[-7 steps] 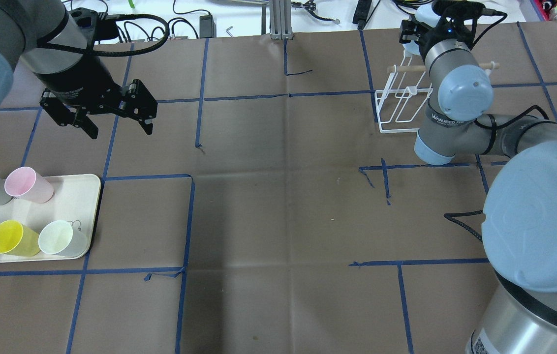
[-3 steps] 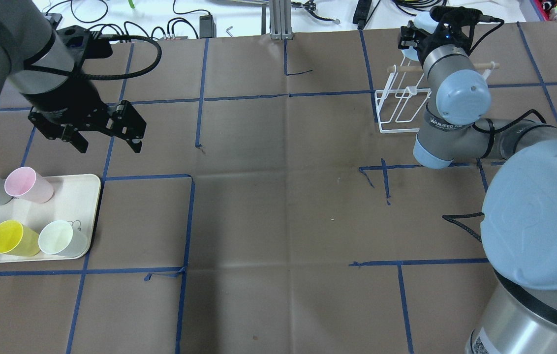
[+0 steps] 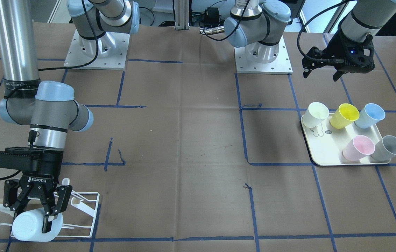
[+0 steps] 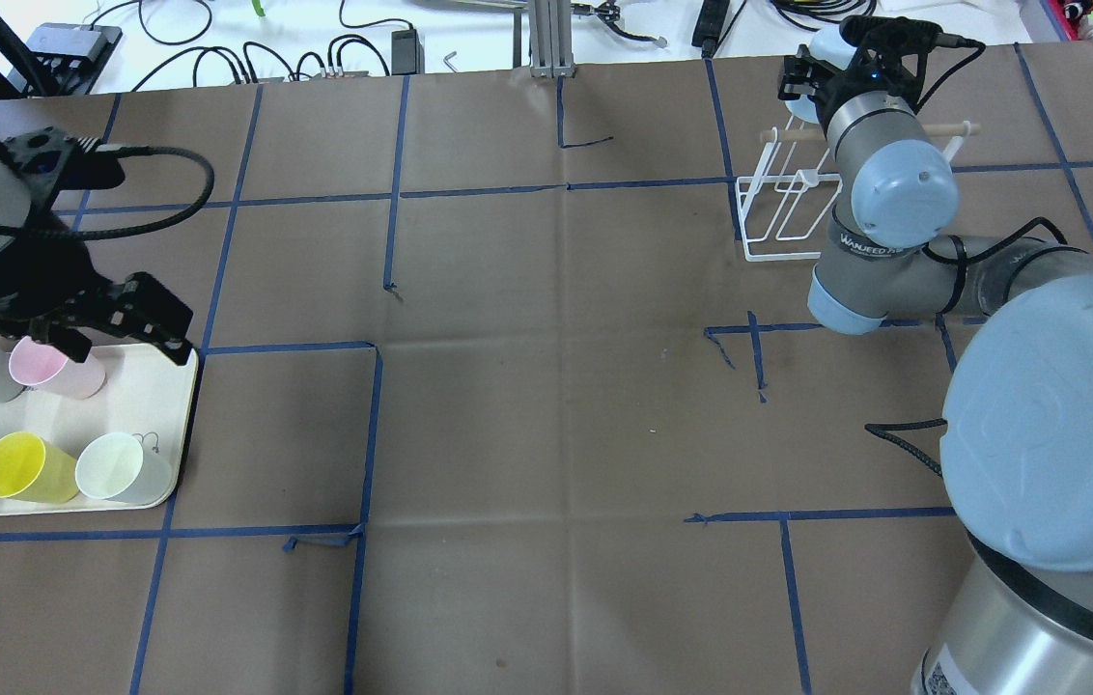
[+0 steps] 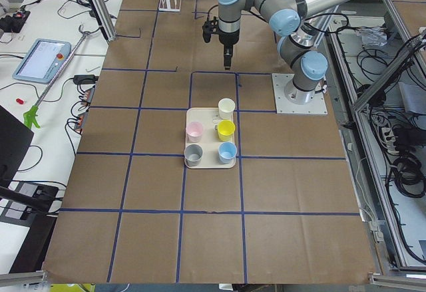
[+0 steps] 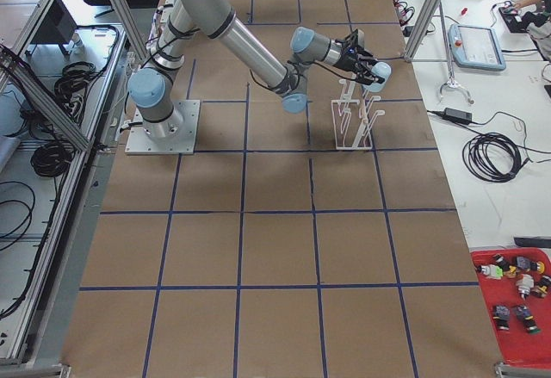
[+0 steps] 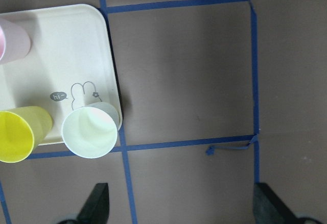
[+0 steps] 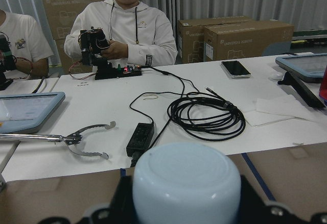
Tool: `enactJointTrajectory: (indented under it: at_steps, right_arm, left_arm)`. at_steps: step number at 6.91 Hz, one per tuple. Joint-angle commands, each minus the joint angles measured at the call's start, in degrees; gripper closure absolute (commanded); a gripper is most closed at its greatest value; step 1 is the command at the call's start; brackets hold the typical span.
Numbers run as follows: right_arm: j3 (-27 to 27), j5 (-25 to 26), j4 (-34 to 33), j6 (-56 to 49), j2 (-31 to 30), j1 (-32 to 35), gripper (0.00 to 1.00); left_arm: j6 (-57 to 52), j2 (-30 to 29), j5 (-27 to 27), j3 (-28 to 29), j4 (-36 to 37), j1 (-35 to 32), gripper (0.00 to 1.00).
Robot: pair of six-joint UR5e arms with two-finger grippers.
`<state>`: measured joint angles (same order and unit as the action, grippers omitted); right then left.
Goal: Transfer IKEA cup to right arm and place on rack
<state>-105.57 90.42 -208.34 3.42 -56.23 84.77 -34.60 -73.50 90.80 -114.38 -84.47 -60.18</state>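
IKEA cup (image 3: 30, 229), pale blue, is shown in the front-facing view clamped in the fingers of the right gripper (image 3: 33, 215), tipped on its side low over the outer prongs of the rack (image 3: 87, 206). The hand-over is therefore judged done, with only seating and release left. Whether a prong is inside the cup cannot be told. On the other side of the bench (image 3: 184, 147) the left gripper (image 3: 321, 74) is held with its fingers spread and nothing in them, near the tray (image 3: 324, 150), on which five more cups are stood. In the overhead view the right gripper is largely hidden by its own arm, and only a sliver of the cup is seen past the wooden dowel (image 4: 952, 128). The left gripper is hung over the tray's far edge beside the pink cup (image 4: 54, 362). In the left side view the five cups are seen grouped on the tray, well apart from the rack. In the right side view the cup is seen at the top of the rack, with the bench around it bare. By the left wrist camera two widely parted fingertips are shown, with the cream cup (image 7: 91, 132) and the yellow cup (image 7: 18, 134) below. By the right wrist camera the cup's base is framed between the fingers, and coiled cables (image 8: 204, 114) and seated people are seen beyond. Nothing is seen blocking the release, though a snag on the prongs is judged possible.
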Motion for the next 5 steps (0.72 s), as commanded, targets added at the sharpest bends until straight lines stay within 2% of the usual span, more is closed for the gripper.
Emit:
enactJointTrajectory:
  at_steps: [1,3,5]
  right_arm:
    - [0.2,-0.1,0.3,0.3,0.3,0.1,0.00]
    - [0.3,-0.1,0.3,0.1,0.4,0.1,0.00]
    - [1.5,-0.2,0.5,0.4,0.2,0.1,0.00]
  left_arm:
    - [-5.9,0.0,0.0,-2.9,4.4,5.9,0.01]
    - [-5.7,-1.3,-0.1,-3.5,5.4,6.0,0.01]
    - [-5.1,-2.0,-0.6,-10.1,14.0,6.0,0.01]
